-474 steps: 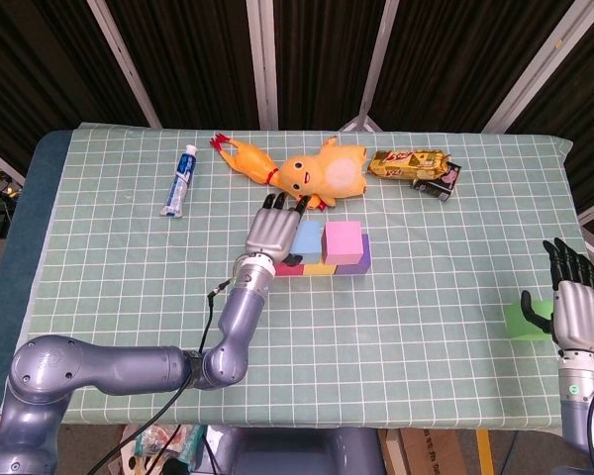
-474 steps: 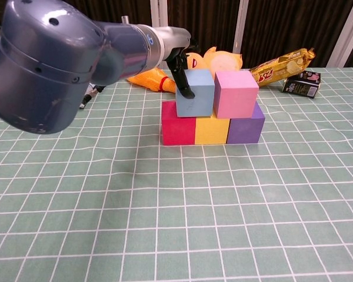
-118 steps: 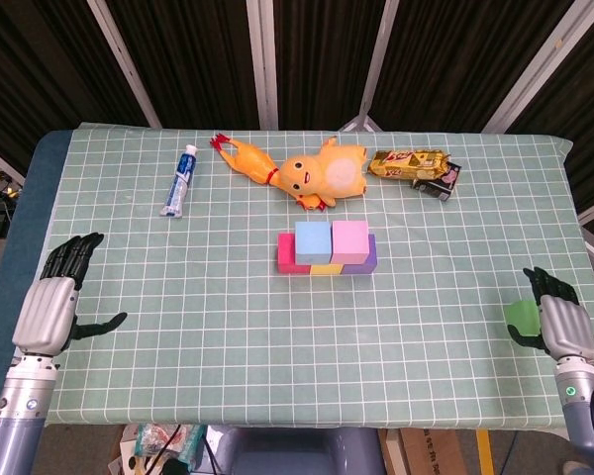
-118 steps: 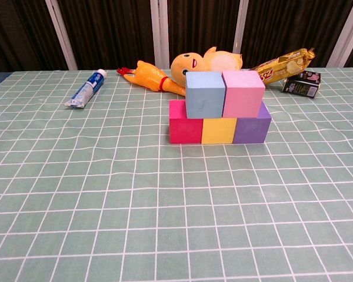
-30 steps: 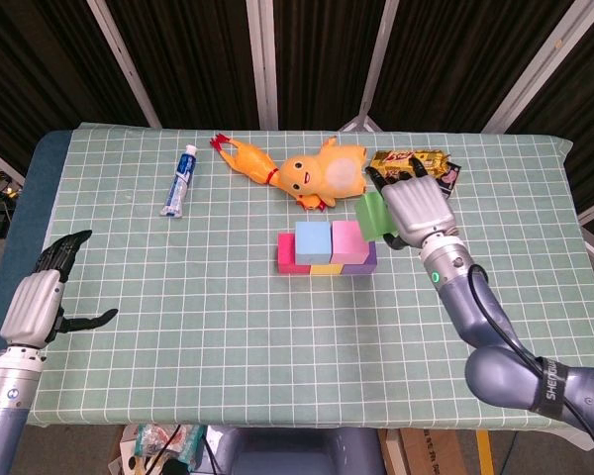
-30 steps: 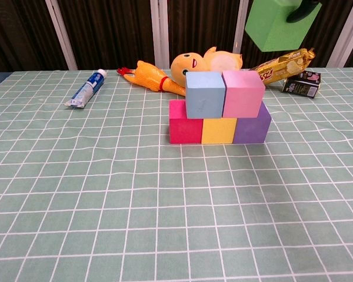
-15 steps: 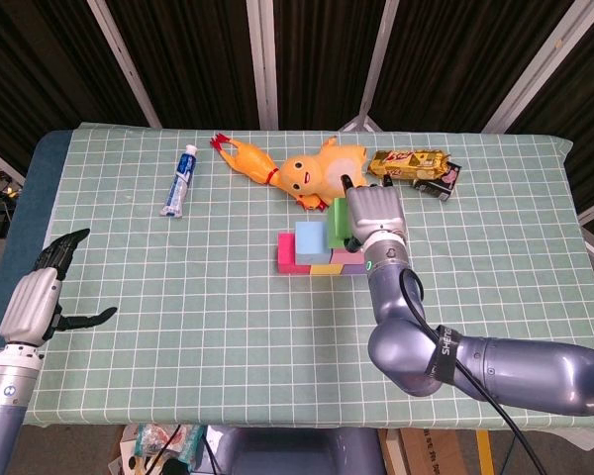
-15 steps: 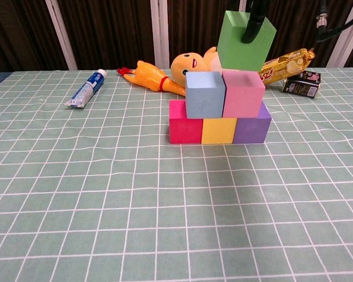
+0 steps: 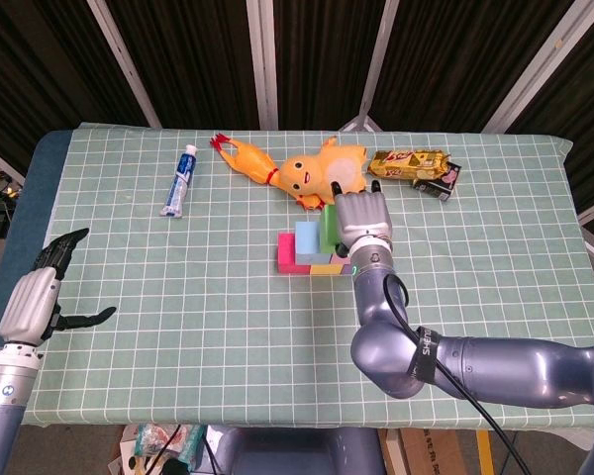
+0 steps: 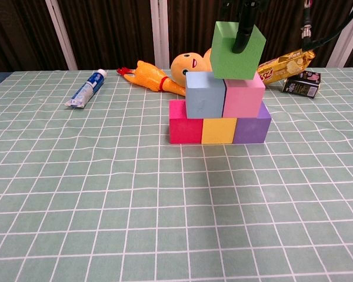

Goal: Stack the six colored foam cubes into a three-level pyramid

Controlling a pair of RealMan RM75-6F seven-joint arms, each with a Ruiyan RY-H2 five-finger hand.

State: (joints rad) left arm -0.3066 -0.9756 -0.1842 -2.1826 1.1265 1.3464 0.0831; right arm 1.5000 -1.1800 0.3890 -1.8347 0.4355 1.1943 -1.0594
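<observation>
A red cube [image 10: 185, 122], a yellow cube [image 10: 218, 130] and a purple cube [image 10: 250, 127] form the bottom row on the table. On top sit a light blue cube [image 10: 204, 95] and a pink cube [image 10: 243, 97]. My right hand [image 9: 360, 220] holds the green cube [image 10: 236, 51] just above the seam between the blue and pink cubes, slightly tilted; a dark finger [image 10: 243, 32] runs down its front face. In the head view the green cube [image 9: 329, 224] shows only as a sliver beside the hand. My left hand [image 9: 42, 292] hovers open over the table's left edge.
Behind the stack lie a yellow duck toy [image 9: 320, 172], a rubber chicken [image 9: 242, 156], a toothpaste tube [image 9: 180, 181], a gold snack packet [image 9: 408, 162] and a small dark carton [image 10: 302, 83]. The green checked cloth [image 9: 178, 327] covers the table.
My right hand has carried the green cube leftward and up from the table's right side to just over the blue and pink cubes. The left hand rose and moved away to the left, opening wider.
</observation>
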